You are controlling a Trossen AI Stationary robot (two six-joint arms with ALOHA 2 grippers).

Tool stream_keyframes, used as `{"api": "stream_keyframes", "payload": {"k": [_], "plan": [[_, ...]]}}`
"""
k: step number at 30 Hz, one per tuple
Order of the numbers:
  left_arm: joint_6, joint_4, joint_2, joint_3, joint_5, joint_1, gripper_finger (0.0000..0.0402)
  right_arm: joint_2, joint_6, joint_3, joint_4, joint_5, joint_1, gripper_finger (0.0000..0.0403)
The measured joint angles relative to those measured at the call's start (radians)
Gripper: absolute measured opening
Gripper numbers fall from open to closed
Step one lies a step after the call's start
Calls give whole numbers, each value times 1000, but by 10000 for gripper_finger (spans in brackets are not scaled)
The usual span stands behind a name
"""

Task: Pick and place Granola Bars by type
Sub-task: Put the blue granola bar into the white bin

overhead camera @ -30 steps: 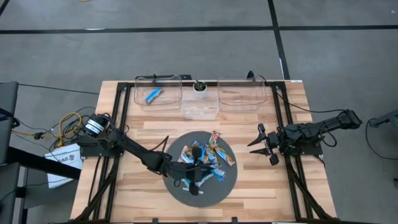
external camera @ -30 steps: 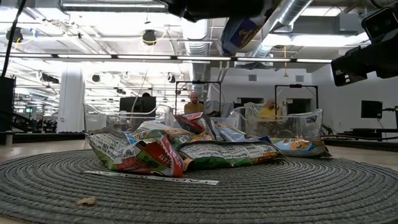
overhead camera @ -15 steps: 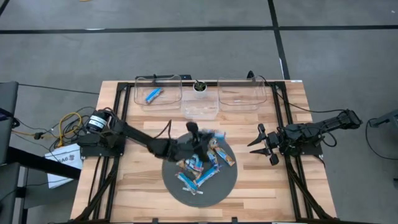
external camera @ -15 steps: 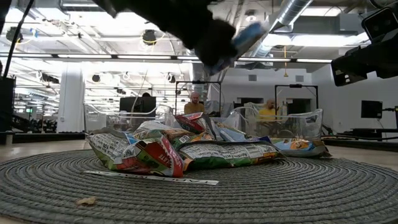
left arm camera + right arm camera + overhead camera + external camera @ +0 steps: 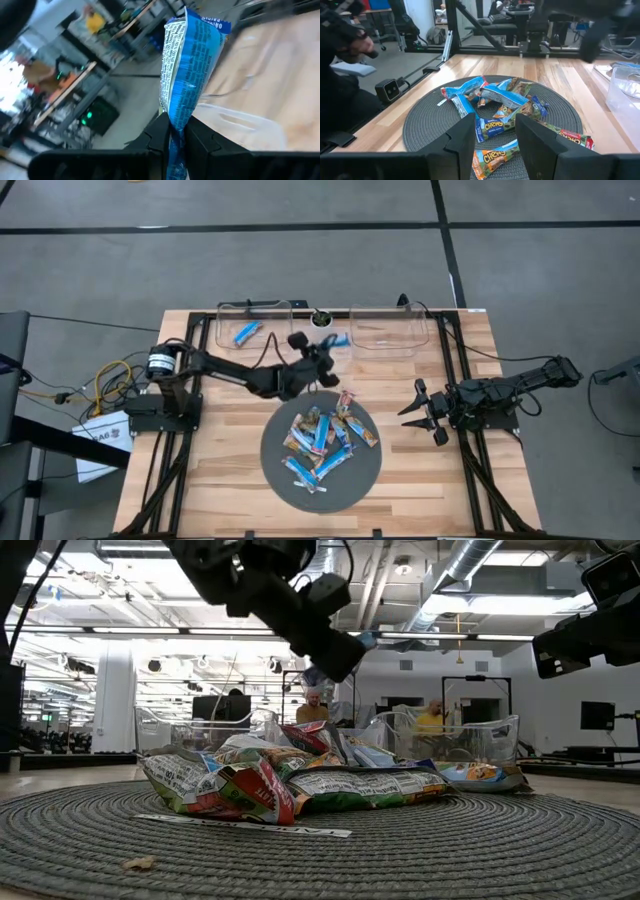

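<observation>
Left claw (image 5: pixel 327 346) is pinched on a bright blue bar (image 5: pixel 187 65), which stands up between its fingers in the left wrist view; a second ago this claw was high over the pile on the round woven mat (image 5: pixel 371 470), and it has since swung away toward the far side of the counter (image 5: pixel 420 490). It now hangs near the middle clear bin (image 5: pixel 322 358), though from above it is hard to tell whether it is over the bin or just in front of it. Nearest the front edge, the mat carries the remaining granola bars (image 5: pixel 322 438), a loose heap of blue, blue-and-white and tan wrappers that looks unchanged apart from the one bar gone. Off to the side of the mat, the right claw (image 5: pixel 421 412) rests where it was before, its fingers spread and holding nothing. Farther back, three clear bins stand in a row along the far edge: the left bin (image 5: pixel 254 328) holds one blue bar (image 5: pixel 246 332), and the right bin (image 5: pixel 390 328) stands beside the middle one. Beyond the counter, in the low view, two people (image 5: pixel 312 705) sit in the room behind.
</observation>
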Motion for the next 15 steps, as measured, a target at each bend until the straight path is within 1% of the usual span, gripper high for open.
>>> {"api": "stream_keyframes", "payload": {"k": [3,8,15], "plan": [[-74,-2,0,0,0,40,34,0,0,0,0,0,0,134],[-260,-45,0,0,28,84,34,0,0,0,0,0,0,133],[-480,-174,0,1,163,132,34,0,0,0,0,0,0,134]]}}
